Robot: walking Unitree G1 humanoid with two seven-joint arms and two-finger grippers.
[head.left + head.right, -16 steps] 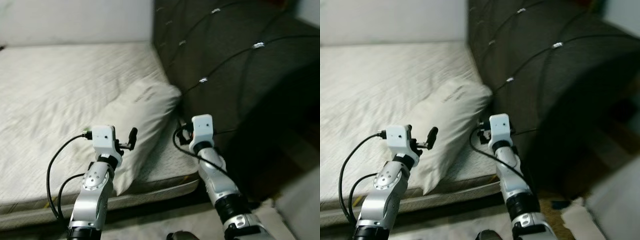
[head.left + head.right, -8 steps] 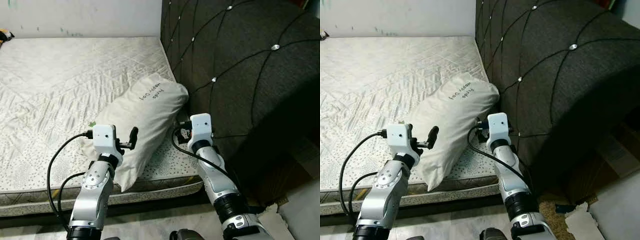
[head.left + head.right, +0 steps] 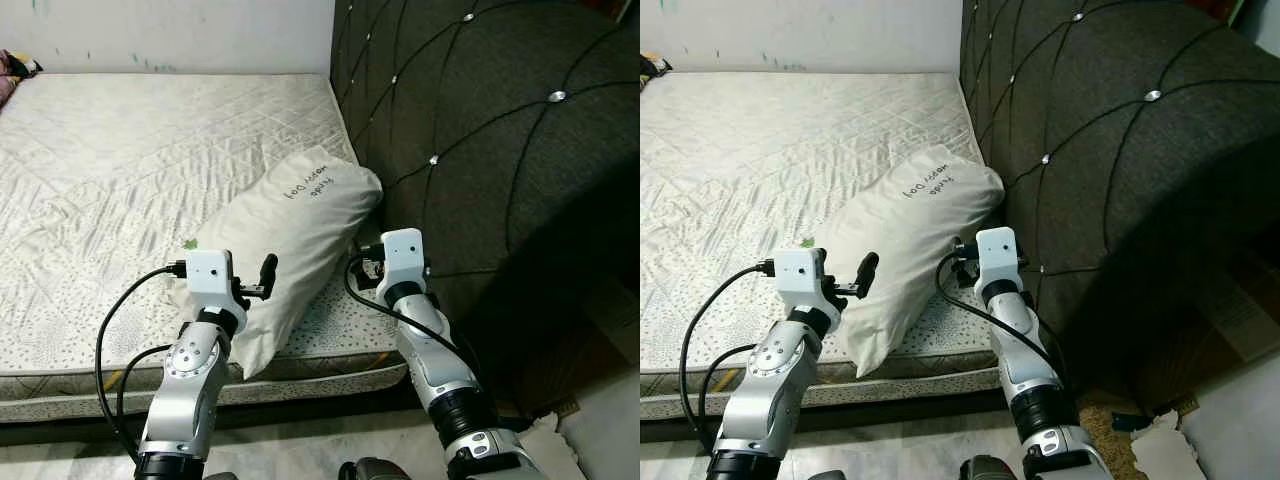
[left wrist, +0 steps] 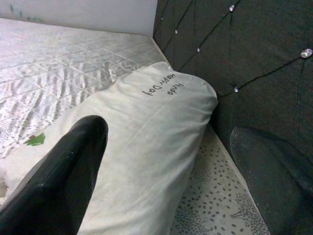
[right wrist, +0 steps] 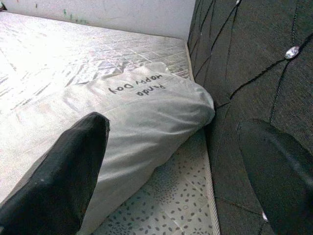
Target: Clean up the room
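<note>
the left tool hovers just over the near end of the pillow, fingers spread apart and grasping nothing. the right tool hangs beside the pillow's right edge, close to the headboard, also released and empty. both wrist views look along the black fingers at the pillow. the pillow is white, with dark handwriting near its far end that seems to read "panda happy day", though it is upside down in the head views. it lies slantwise on the bed, far end against the headboard, near end at the bed's front edge. the mattress is bare, quilted, with a speckled border. the headboard is dark, tufted with shiny studs. a pale wall runs behind the bed.
</note>
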